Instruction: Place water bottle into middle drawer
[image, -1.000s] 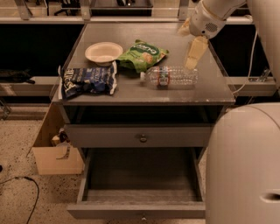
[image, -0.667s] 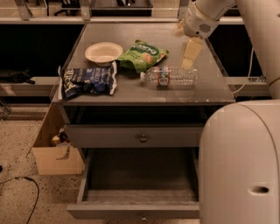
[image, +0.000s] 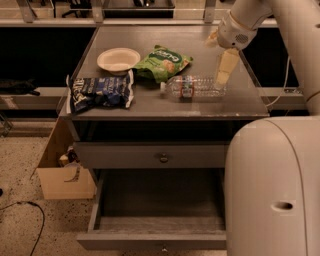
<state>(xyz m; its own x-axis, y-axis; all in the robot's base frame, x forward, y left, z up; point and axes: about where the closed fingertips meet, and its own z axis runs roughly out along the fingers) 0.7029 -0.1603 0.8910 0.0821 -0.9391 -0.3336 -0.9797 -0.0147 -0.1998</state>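
The water bottle (image: 192, 86) lies on its side on top of the cabinet (image: 165, 35), toward the right near edge. Its white cap points left and its base points right. Nothing has lifted it: it rests on the surface, just near of the green snack bag (image: 162, 62).

The gripper (image: 225, 67) hangs from the arm at the far right and points down at the base end of the bottle. Its tip is very close to the bottle, but I cannot tell whether they touch; the gripper is open.

The middle drawer (image: 130, 240) is pulled well out below, and the part of its floor that shows is bare. The drawer above it (image: 125, 155) is shut. So, by my judgement, the opening is done and the main work is left: grasp the bottle, lift it off the top, carry it forward and down past the upper drawer, and let it go inside.

A white bowl (image: 118, 60) and a dark chip bag (image: 100, 93) sit to the left, well apart from the bottle.
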